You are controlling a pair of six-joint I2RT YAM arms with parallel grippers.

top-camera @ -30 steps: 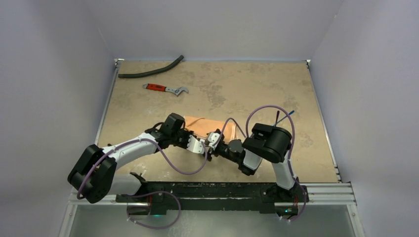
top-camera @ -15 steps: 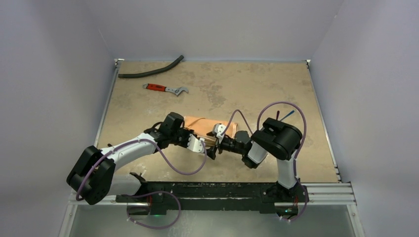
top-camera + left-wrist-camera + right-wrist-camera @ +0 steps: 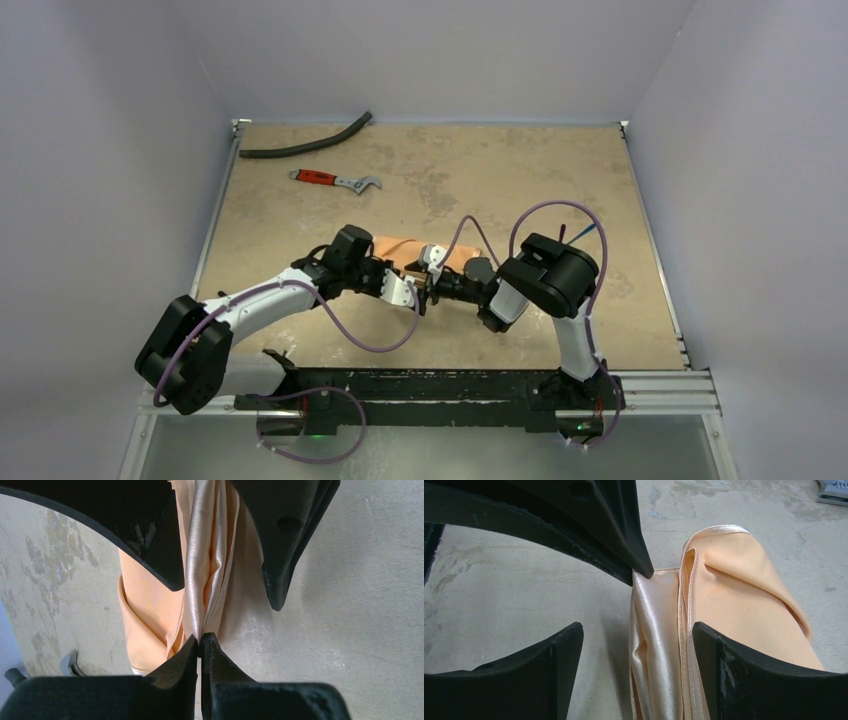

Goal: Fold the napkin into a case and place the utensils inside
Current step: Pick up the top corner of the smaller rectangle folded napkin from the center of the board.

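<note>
Two hands on the napkin point(image 3: 207, 575), which sits bunched mid-counter point(image 3: 520, 170). Left hand point(image 3: 201, 647) has its tips pinching a narrow ridge of the fold. Right hand point(image 3: 636, 630) is spread wide, straddling the same ridge from the opposite side, not gripping. Risks: shiny cloth slips out of that tip-only pinch; right hand closes on the wrong layers; hands clash, they're nearly touching.

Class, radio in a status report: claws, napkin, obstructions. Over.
Left claw shut on napkin fold. Right claw open, straddling it. Wrench and hose far off, nothing blocking.
</note>
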